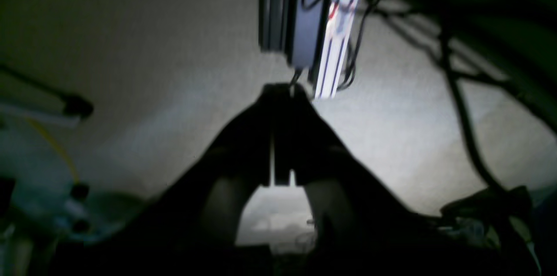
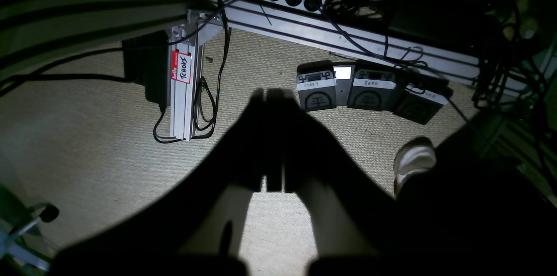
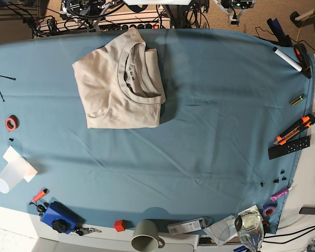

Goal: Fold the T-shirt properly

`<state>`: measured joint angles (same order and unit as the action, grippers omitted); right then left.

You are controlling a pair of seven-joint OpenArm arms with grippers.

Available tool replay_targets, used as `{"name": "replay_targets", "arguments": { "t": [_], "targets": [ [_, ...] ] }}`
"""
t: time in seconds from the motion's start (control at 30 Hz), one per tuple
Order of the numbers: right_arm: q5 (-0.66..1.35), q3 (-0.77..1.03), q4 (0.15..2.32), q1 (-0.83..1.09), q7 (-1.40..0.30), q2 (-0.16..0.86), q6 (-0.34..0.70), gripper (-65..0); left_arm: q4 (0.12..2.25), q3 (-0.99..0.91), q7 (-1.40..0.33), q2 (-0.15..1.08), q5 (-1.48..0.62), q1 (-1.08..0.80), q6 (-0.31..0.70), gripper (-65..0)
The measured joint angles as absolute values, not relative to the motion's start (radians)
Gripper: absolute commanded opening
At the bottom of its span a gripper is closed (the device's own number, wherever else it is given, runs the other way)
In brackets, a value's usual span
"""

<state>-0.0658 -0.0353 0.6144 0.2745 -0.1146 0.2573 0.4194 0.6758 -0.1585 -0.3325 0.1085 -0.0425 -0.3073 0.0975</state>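
The T-shirt, of soft beige cotton with a ribbed round collar and a small neck label, is seen folded into a compact, slightly wrinkled rectangle in the base view, lying on the blue-teal cloth of the table toward 11 o'clock from the table's centre, its collar turned toward 3 o'clock. A wide stretch of bare cloth is left open from the centre out to 3 o'clock and down to 6 o'clock. The edges are crowded: a roll of red tape and a translucent plastic cup are placed at 9 o'clock, a grey-green mug at 6 o'clock, an orange utility knife and a black remote at 3 o'clock, and a white marker toward 2 o'clock. Neither arm is seen over the table. In the left wrist view, which is dark and blurred, the left claw is shown as a black silhouette with its fingers pressed together at the tips, nothing held, over pale carpet. In the right wrist view the right claw is likewise pressed together and empty, over woven beige carpet, with three dark foot pedals at 1 o'clock of it and an aluminium frame leg at 10 o'clock.
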Motion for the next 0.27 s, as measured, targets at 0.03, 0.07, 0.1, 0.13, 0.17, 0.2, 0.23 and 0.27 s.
{"name": "replay_targets", "arguments": {
  "t": [0.03, 0.07, 0.1, 0.13, 0.17, 0.2, 0.23, 0.27],
  "targets": [
    [-0.066, -0.035, 0.614, 0.274, -0.114, 0.261, 0.419, -65.0, 0.679, -0.159, -0.332, 0.109, -0.025, -0.307, 0.098, -65.0],
    [-0.066, -0.035, 0.614, 0.274, -0.115, 0.264, 0.419, -65.0, 0.681, -0.159, -0.331, 0.109, -0.006, -0.307, 0.098, -65.0],
    [-0.066, -0.035, 0.614, 0.274, -0.115, 0.266, 0.419, -65.0, 0.681, -0.159, -0.314, 0.109, 0.012, -0.307, 0.098, -65.0],
    [-0.066, -0.035, 0.614, 0.274, -0.115, 0.268, 0.419, -65.0, 0.682, -0.159, -0.297, 0.109, 0.022, -0.307, 0.098, -65.0],
    [-0.066, -0.035, 0.614, 0.273, -0.114, 0.268, 0.419, -65.0, 0.682, -0.159, -0.276, 0.109, 0.041, -0.307, 0.098, -65.0],
    [-0.066, -0.035, 0.614, 0.273, -0.115, 0.268, 0.421, -65.0, 0.682, -0.159, -0.255, 0.109, 0.044, -0.307, 0.098, -65.0],
    [-0.066, -0.035, 0.614, 0.273, -0.114, 0.268, 0.423, -65.0, 0.682, -0.159, -0.226, 0.109, 0.045, -0.307, 0.098, -65.0],
    [-0.066, -0.035, 0.614, 0.273, -0.114, 0.267, 0.423, -65.0, 0.682, -0.159, -0.187, 0.109, 0.045, -0.308, 0.098, -65.0]
  ]
}}
